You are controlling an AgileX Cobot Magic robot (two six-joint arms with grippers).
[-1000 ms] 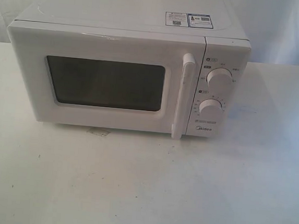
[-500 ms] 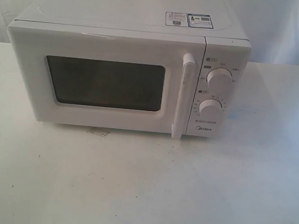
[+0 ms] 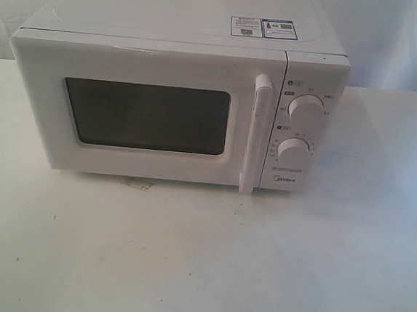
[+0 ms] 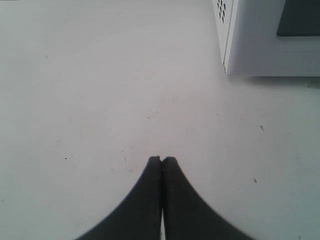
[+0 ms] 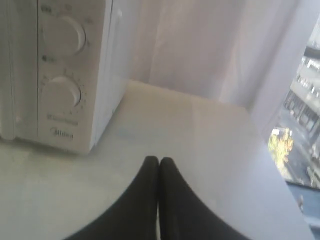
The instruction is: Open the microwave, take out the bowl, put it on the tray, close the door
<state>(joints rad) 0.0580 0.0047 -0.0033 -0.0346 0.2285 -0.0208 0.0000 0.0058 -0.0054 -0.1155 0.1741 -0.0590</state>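
Left claw (image 4: 161,160): pinched shut, empty, over tabletop (image 4: 90,90) left of microwave (image 3: 182,37).
Door (image 3: 45,105): flush shut; bowl hidden behind dark window (image 3: 146,116).
Handle (image 3: 255,134): upright on door's right edge, likely first grasp.
Right claw (image 5: 159,160): closed, empty, right of dials (image 5: 62,92).

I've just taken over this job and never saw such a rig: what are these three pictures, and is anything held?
The robot has two arms, each ending in two black fingers. The wide picture comes from a camera off the arms: the white microwave stands on a white table, its door shut, so no bowl shows; nor does a tray. The other two pictures come from cameras on the wrists. The left fingers are pressed together over the table by the microwave's window corner; the right fingers, also together, sit near its dials. Neither holds anything.
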